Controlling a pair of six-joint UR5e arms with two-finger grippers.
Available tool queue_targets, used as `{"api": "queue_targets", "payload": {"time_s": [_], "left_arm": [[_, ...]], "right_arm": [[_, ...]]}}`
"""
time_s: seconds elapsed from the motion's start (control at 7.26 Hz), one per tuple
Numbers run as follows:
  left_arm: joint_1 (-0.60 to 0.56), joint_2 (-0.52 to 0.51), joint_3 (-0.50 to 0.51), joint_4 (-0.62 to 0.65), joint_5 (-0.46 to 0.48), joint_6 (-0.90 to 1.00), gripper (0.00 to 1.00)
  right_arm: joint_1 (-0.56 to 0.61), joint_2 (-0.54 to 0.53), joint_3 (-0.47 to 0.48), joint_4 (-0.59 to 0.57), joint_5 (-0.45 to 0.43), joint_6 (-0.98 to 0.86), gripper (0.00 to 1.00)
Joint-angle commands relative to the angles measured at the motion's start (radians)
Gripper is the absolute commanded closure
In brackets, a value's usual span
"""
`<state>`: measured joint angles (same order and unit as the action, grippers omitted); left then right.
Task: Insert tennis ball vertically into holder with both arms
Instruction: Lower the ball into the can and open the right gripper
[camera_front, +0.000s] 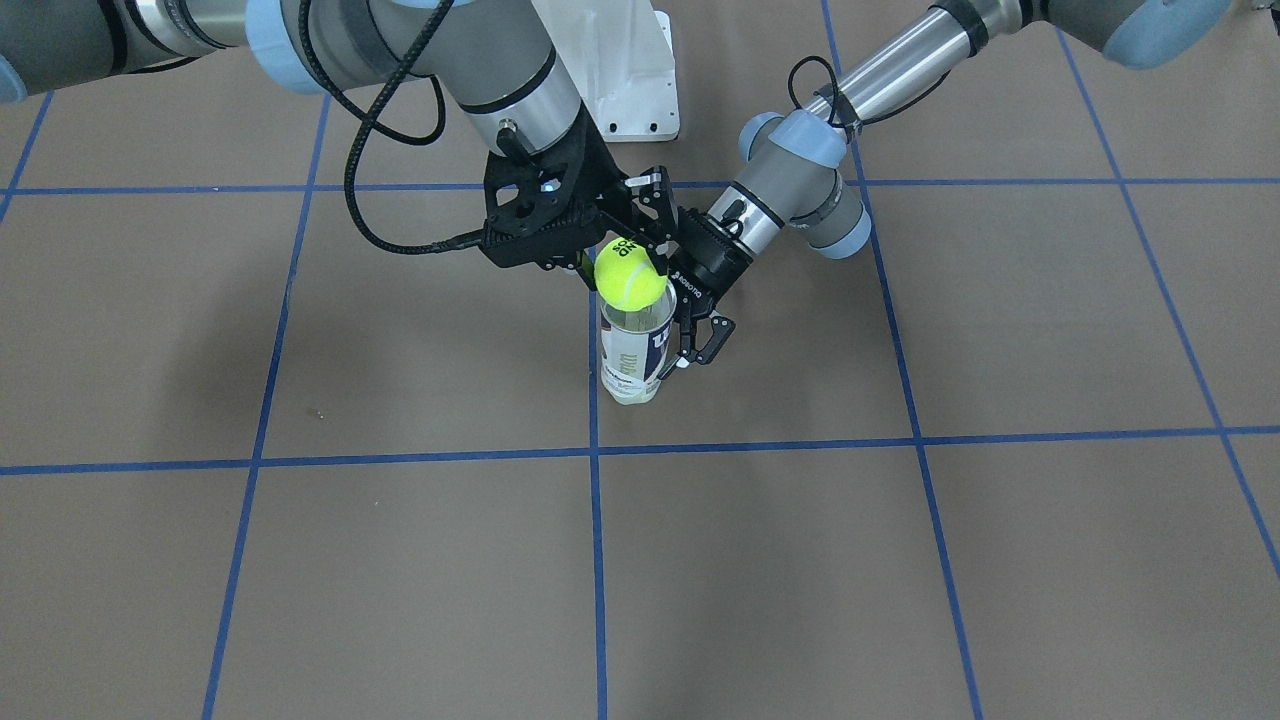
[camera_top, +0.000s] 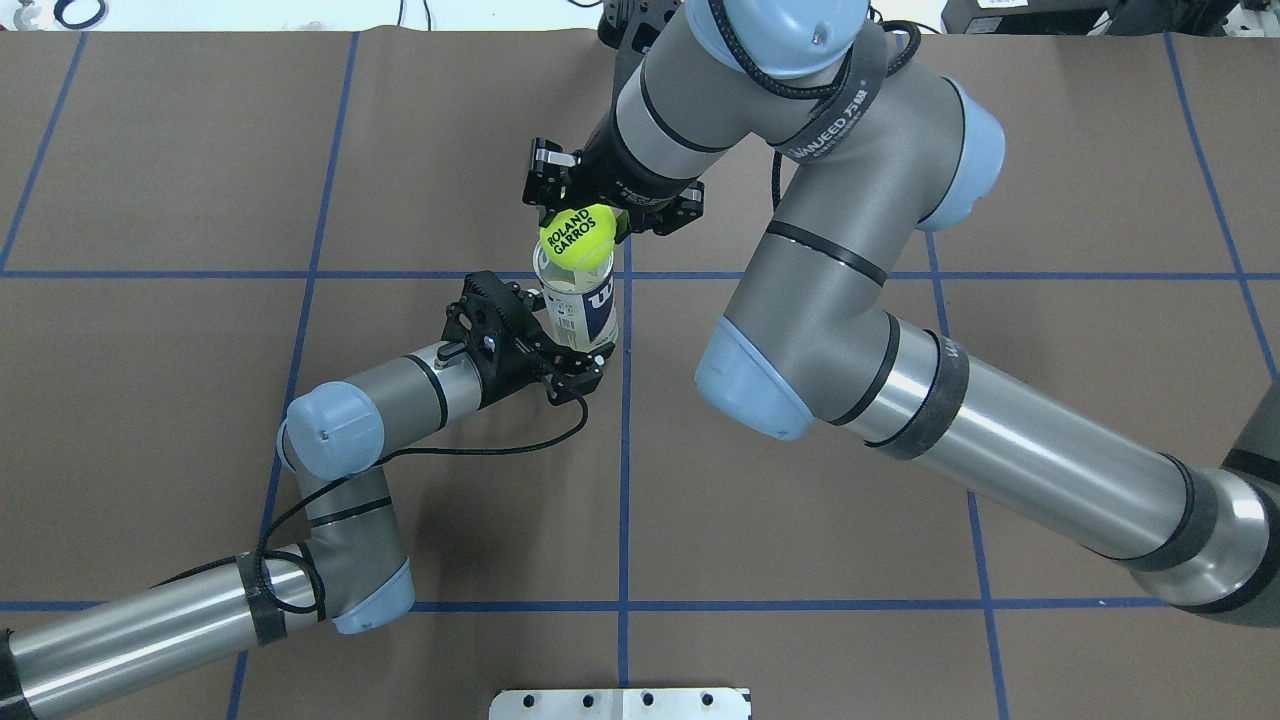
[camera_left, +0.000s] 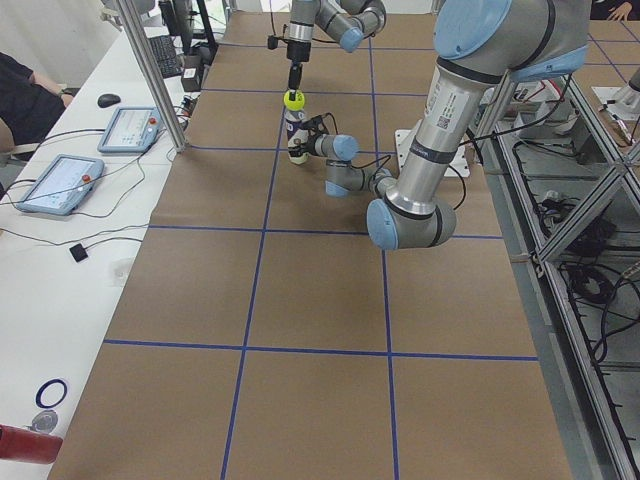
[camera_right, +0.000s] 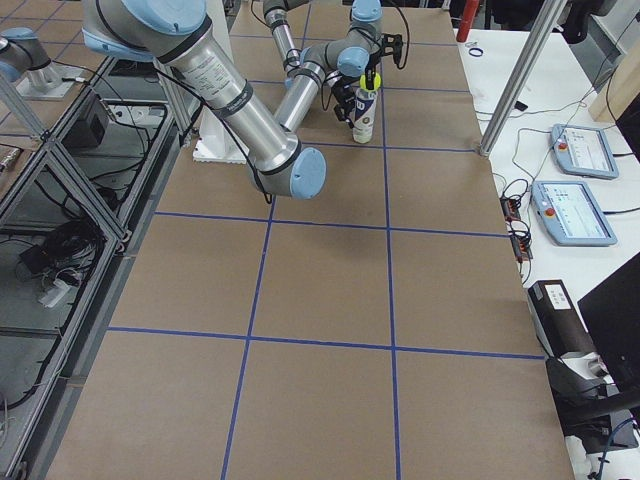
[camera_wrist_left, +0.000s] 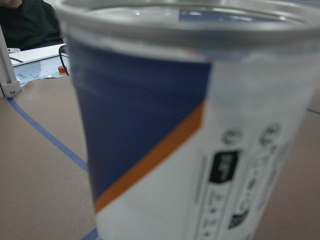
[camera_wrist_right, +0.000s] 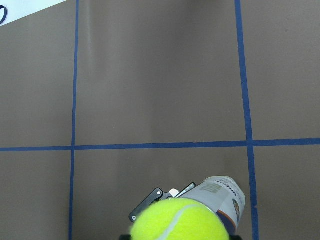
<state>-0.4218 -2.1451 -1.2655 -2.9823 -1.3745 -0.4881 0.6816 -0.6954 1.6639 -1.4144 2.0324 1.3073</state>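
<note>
The holder (camera_front: 633, 352), a clear can with a navy-and-white label, stands upright on the brown table near a blue tape crossing; it also shows in the overhead view (camera_top: 582, 308). My left gripper (camera_top: 570, 335) comes in low from the side and is open around the can's body, and the can fills the left wrist view (camera_wrist_left: 200, 150). My right gripper (camera_top: 585, 222) points down and is shut on the yellow tennis ball (camera_front: 630, 272), which sits right at the can's open mouth. The ball (camera_wrist_right: 180, 221) and can (camera_wrist_right: 223, 197) show at the bottom of the right wrist view.
The white metal pedestal base (camera_front: 630, 80) stands behind the can on the robot's side. Blue tape lines (camera_front: 594, 560) mark a grid on the table. Tablets (camera_left: 60, 180) and an aluminium post (camera_left: 150, 70) stand on the white bench past the far edge.
</note>
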Motion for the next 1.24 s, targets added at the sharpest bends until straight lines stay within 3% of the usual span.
{"api": "queue_targets", "payload": {"time_s": [0.0,0.14,0.28,0.41,0.55,0.69,1.1], "left_arm": [[-0.002,0.002,0.002,0.000,0.000,0.000,0.01],[-0.003,0.004,0.002,0.000,0.000,0.000,0.01],[-0.003,0.005,0.002,0.000,0.000,0.000,0.01],[-0.003,0.005,0.002,0.000,0.000,0.002,0.01],[-0.003,0.005,0.002,0.000,0.000,0.002,0.01],[-0.003,0.005,0.002,0.000,0.000,0.002,0.01],[-0.003,0.005,0.002,0.000,0.000,0.003,0.01]], "right_arm": [[-0.016,0.001,-0.001,-0.006,-0.020,0.000,1.00],[-0.016,0.002,-0.003,-0.006,-0.020,0.000,1.00],[-0.016,0.002,-0.001,-0.006,-0.018,0.000,0.71],[-0.016,0.004,-0.001,-0.005,-0.020,0.000,0.26],[-0.016,0.004,0.000,-0.005,-0.020,0.000,0.09],[-0.016,0.004,0.001,-0.005,-0.020,0.000,0.04],[-0.014,0.002,0.004,-0.006,-0.020,0.000,0.02]]}}
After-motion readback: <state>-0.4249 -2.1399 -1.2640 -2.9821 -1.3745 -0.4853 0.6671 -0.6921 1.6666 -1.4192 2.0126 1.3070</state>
